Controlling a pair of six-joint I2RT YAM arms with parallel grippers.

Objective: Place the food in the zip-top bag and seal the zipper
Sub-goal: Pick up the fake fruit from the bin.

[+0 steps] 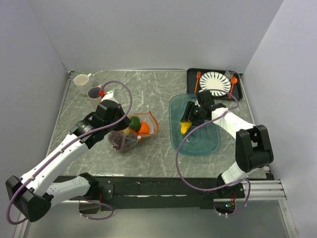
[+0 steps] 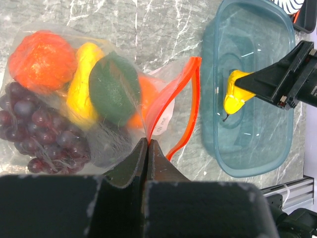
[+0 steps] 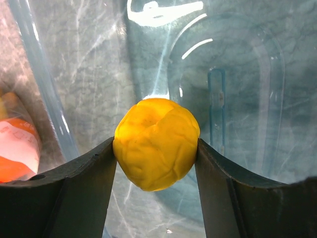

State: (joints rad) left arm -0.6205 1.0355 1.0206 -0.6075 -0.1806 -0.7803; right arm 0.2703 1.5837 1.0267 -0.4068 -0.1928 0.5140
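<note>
Grey marbled bench (image 1: 158, 94), pale walls (image 1: 148, 29) on three sides. Left jaws are pinched shut on the clear bag (image 2: 163, 82) beside its orange-red zipper (image 2: 192, 94). An orange (image 2: 43, 59), grapes (image 2: 39, 134) and a green fruit (image 2: 115, 88) lie inside. Right jaws clamp a yellow pear (image 3: 156, 144) over the teal tray (image 2: 257, 153). Print on the bag's white patch (image 2: 161, 119) is unreadable.

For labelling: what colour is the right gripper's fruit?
The fruit is yellow; see right wrist view.

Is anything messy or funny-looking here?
Nothing is spilled or broken. The zip-top bag lies with its zipper gaping open, and one yellow fruit is outside it, pinched by the right end effector within the teal tray.
</note>
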